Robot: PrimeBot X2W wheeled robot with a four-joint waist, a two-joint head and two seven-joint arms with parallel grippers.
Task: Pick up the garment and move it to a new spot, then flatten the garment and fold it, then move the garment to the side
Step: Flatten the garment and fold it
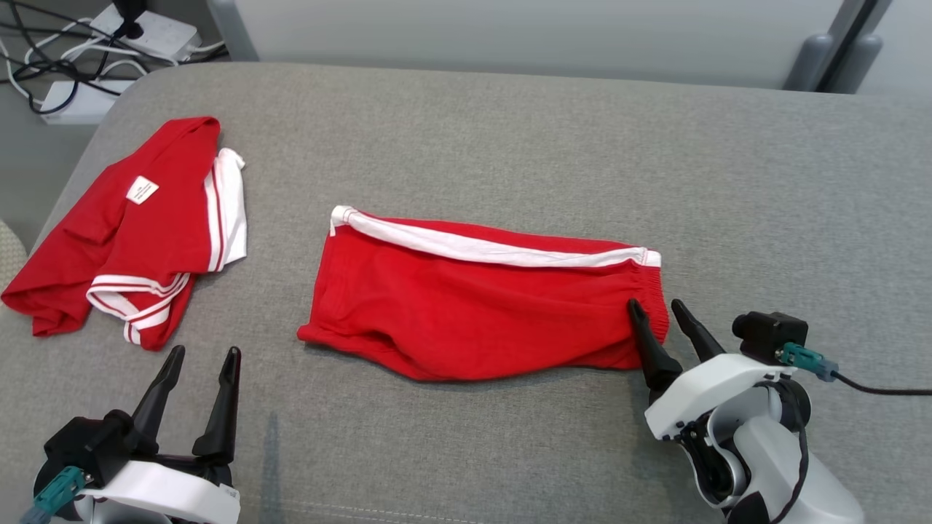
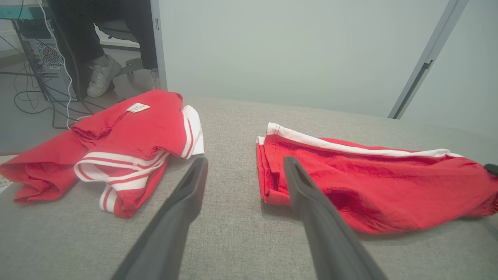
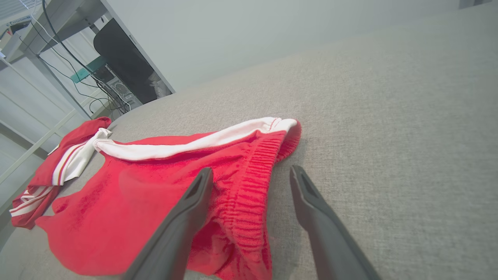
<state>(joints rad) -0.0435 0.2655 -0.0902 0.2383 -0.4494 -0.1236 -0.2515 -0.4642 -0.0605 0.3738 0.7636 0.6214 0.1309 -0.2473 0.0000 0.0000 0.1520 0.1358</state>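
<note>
The garment [image 1: 473, 306] is a pair of red shorts with a white side stripe, lying folded flat in the middle of the grey padded surface [image 1: 510, 131]. My right gripper [image 1: 657, 309] stands open at the shorts' right end. In the right wrist view the garment [image 3: 136, 194] has its ribbed waistband between the spread fingers of the right gripper [image 3: 251, 173], low over the cloth. My left gripper [image 1: 205, 354] is open and empty at the near left, apart from the cloth. In the left wrist view the left gripper [image 2: 245, 161] points at the gap beside the garment [image 2: 369, 182].
A second red garment, a shirt with white-striped trim [image 1: 131, 240], lies crumpled at the surface's left edge, also seen as the shirt [image 2: 128, 128] and the shirt [image 3: 58, 167]. Power strips and cables [image 1: 153, 29] lie on the floor beyond. A person's foot [image 2: 103, 76] shows behind.
</note>
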